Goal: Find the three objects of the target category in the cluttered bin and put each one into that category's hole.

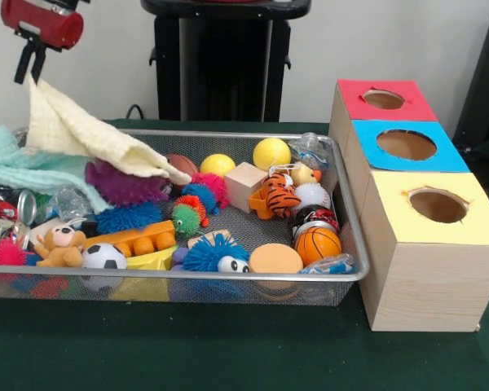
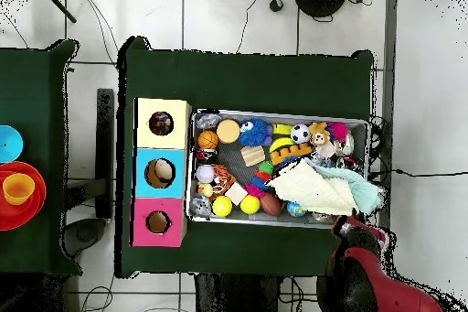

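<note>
While the gripper [image 1: 28, 63] pinches a corner of the yellow cloth [image 1: 98, 134] and holds it up over the bin's [image 1: 342, 195] left end, what lay beneath starts to show. Balls, soft toys and blocks crowd the mesh floor; the target category is unclear. Three holed boxes [image 1: 420, 204] wait just beside the bin's right edge.
</note>
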Motion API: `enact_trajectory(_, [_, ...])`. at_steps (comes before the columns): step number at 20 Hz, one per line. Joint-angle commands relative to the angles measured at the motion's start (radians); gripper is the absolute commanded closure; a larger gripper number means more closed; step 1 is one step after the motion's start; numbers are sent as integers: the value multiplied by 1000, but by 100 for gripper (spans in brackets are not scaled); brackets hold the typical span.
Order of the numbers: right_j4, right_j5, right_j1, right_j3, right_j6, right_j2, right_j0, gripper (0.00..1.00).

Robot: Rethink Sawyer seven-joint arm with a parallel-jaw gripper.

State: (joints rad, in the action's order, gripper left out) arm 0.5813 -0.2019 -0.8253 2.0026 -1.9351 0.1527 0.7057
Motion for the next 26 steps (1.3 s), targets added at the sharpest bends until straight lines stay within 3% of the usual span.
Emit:
enact_trajectory(1, [31, 39, 11, 39, -97, -106, -22, 100])
enact_trajectory(5, [23, 0, 33, 47, -117, -103, -35, 100])
enact_trajectory(6, [29, 1, 32, 51, -119, -118, -25, 0])
enact_trajectory(8, [36, 12, 30, 59, -119, -144, -7, 0])
enact_trajectory(13, [-13, -71, 108, 57, -150, -72, -84, 0])
enact_trajectory(26, [-75, -223, 254, 8, -176, -46, -159, 0])
